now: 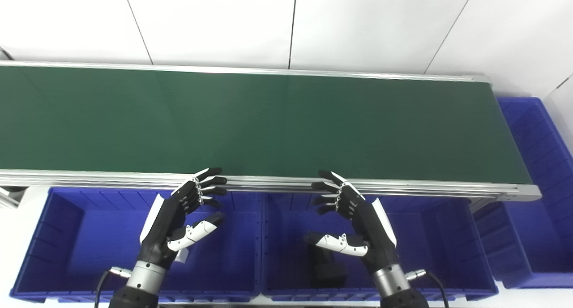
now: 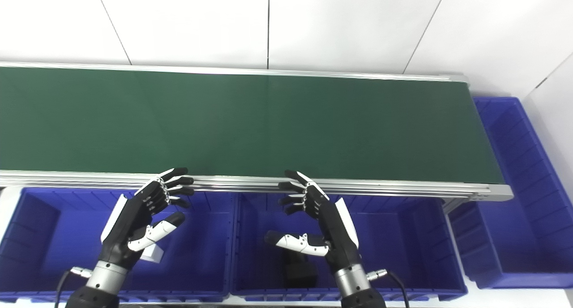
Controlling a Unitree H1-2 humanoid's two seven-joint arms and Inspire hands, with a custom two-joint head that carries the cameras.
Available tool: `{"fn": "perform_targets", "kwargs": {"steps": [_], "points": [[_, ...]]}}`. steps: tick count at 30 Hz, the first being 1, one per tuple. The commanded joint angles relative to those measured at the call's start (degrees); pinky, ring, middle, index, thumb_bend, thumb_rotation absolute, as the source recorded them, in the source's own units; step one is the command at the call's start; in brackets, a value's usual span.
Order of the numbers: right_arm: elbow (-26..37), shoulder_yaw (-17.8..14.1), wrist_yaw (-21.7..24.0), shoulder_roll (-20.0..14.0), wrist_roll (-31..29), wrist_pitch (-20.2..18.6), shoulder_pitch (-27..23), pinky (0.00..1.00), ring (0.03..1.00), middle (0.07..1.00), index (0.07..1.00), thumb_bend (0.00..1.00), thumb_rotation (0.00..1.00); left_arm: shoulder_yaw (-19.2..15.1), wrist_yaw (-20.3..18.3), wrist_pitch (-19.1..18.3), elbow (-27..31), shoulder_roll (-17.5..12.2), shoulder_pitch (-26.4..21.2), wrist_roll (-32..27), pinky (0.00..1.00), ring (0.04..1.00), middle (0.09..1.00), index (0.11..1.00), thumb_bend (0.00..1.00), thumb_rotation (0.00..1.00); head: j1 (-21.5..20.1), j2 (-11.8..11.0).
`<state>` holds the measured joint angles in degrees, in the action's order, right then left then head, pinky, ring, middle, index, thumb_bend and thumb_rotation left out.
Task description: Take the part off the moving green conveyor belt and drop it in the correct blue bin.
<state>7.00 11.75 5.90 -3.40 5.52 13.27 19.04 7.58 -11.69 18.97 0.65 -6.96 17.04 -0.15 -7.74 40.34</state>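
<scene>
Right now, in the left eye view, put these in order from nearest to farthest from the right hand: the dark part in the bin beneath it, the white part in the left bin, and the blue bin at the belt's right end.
From the right hand:
1. Dark part, just below it, in the middle bin.
2. White part, off to the left, under the left hand.
3. End bin, far right, past the belt.

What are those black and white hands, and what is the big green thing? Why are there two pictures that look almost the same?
They are a robot's hands. The two pictures come from two cameras on its head, side by side like eyes.

The green thing is a conveyor belt; no part shows on it here. The left hand and right hand are open and hold nothing, above two blue bins.

The left bin has a small white piece in it. The middle bin has a dark part. A third blue bin sits at the belt's right end.
</scene>
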Motion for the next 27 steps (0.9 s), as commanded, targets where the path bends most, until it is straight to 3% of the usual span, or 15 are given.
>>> {"fn": "perform_targets", "kwargs": {"steps": [1,27], "points": [[1.15,-0.02,-0.03,0.37,-0.38,0.96,-0.3,0.58,0.661,0.771,0.85,0.72,0.3,0.01,0.23,0.53,1.4,0.15,-0.67,-0.22,0.57,0.684,0.757,0.81,0.77,0.52,0.05,0.02],[1.19,-0.05,0.05,0.22,-0.4,1.1,-0.25,0.57,0.658,0.77,0.852,0.71,0.31,0.14,0.12,1.25,0.88,0.14,-0.86,-0.52,0.56,0.681,0.754,0.808,0.77,0.51,0.45,-0.05]]}}
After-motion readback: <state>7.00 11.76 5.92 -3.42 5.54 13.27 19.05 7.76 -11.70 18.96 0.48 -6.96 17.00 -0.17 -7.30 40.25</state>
